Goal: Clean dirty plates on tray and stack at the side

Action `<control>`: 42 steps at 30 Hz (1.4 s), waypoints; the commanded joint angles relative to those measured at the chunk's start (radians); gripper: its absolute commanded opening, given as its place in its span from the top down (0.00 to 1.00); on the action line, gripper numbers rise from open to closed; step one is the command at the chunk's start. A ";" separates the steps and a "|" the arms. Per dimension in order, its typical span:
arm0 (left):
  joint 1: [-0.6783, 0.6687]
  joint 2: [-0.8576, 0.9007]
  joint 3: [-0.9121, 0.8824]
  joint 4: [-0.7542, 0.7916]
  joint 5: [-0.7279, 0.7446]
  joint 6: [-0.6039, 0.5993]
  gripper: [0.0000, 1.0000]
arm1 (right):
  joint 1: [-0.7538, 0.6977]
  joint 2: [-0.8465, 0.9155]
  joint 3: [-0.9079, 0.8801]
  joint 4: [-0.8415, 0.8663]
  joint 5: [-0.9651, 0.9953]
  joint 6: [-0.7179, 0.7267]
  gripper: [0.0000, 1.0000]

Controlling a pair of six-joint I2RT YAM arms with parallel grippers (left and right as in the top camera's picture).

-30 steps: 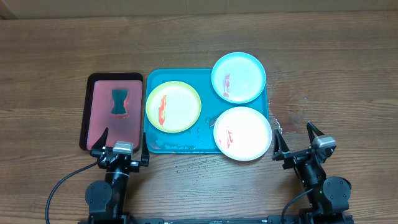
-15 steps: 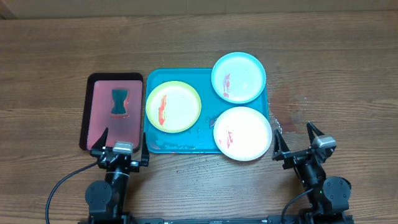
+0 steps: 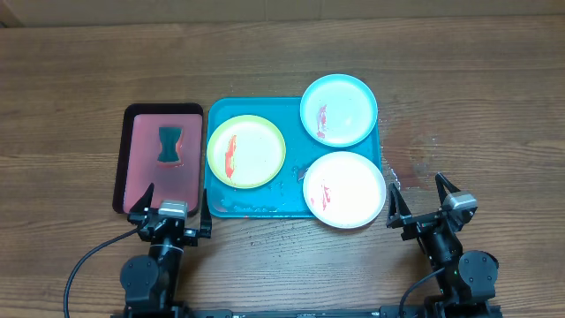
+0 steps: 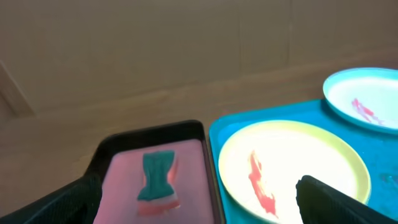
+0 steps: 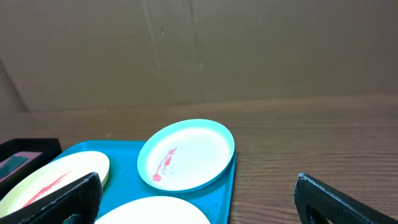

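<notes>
The teal-blue tray (image 3: 221,115) lies mid-table and holds three plates with red smears: yellow-green rimmed (image 3: 246,151) at left, light blue (image 3: 339,109) at back right, white (image 3: 344,189) at front right. My left gripper (image 3: 171,205) is open and empty at the table's front, before the dark tray. My right gripper (image 3: 424,201) is open and empty, right of the white plate. The left wrist view shows the yellow-green plate (image 4: 292,165) between open fingertips (image 4: 326,199). The right wrist view shows the light blue plate (image 5: 186,155) and the white plate's edge (image 5: 158,211).
A smaller dark tray with pink inside (image 3: 141,185) sits left of the teal tray. A teal sponge (image 3: 169,146) lies in it, also seen in the left wrist view (image 4: 155,177). Bare wooden table (image 3: 477,115) spreads to the right and behind.
</notes>
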 commanded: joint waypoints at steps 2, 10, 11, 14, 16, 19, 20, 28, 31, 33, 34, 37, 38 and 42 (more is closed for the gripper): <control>0.005 -0.009 0.114 -0.105 0.007 -0.032 0.00 | -0.002 -0.011 0.047 -0.032 -0.003 -0.011 0.00; 0.005 0.157 0.327 -0.198 0.007 -0.032 0.00 | -0.002 0.074 0.196 -0.118 -0.002 -0.011 0.00; 0.005 0.204 0.365 -0.214 0.008 -0.034 0.00 | -0.002 0.099 0.222 -0.127 -0.002 -0.011 0.00; 0.005 0.356 0.488 -0.264 0.013 -0.057 0.00 | -0.002 0.196 0.320 -0.163 -0.002 -0.012 0.00; 0.005 0.472 0.587 -0.304 0.035 -0.058 0.00 | -0.002 0.277 0.401 -0.200 -0.002 -0.012 0.00; 0.005 0.645 0.757 -0.394 0.065 -0.058 0.00 | -0.002 0.421 0.542 -0.276 -0.002 -0.012 0.00; 0.005 0.702 0.818 -0.437 0.064 -0.058 0.00 | -0.002 0.473 0.594 -0.308 -0.002 -0.012 0.00; 0.005 1.166 1.337 -0.897 0.065 -0.056 0.00 | -0.002 0.942 1.096 -0.716 -0.013 -0.012 0.00; 0.005 1.297 1.493 -1.032 0.093 -0.100 0.00 | -0.002 1.101 1.282 -0.878 -0.060 -0.011 0.00; 0.005 1.353 1.551 -1.076 0.121 -0.103 0.00 | -0.002 1.193 1.376 -0.935 -0.090 -0.011 0.00; 0.005 1.378 1.566 -1.084 0.117 -0.103 0.00 | -0.002 1.227 1.399 -0.933 -0.134 -0.011 0.00; 0.005 1.424 1.567 -1.057 0.127 -0.125 0.00 | -0.002 1.296 1.415 -0.877 -0.284 -0.011 0.00; 0.005 1.437 1.567 -1.045 0.143 -0.143 0.00 | -0.002 1.317 1.415 -0.854 -0.335 -0.011 0.00; 0.005 1.494 1.567 -1.041 0.167 -0.177 0.00 | 0.010 1.402 1.415 -0.769 -0.432 0.029 0.00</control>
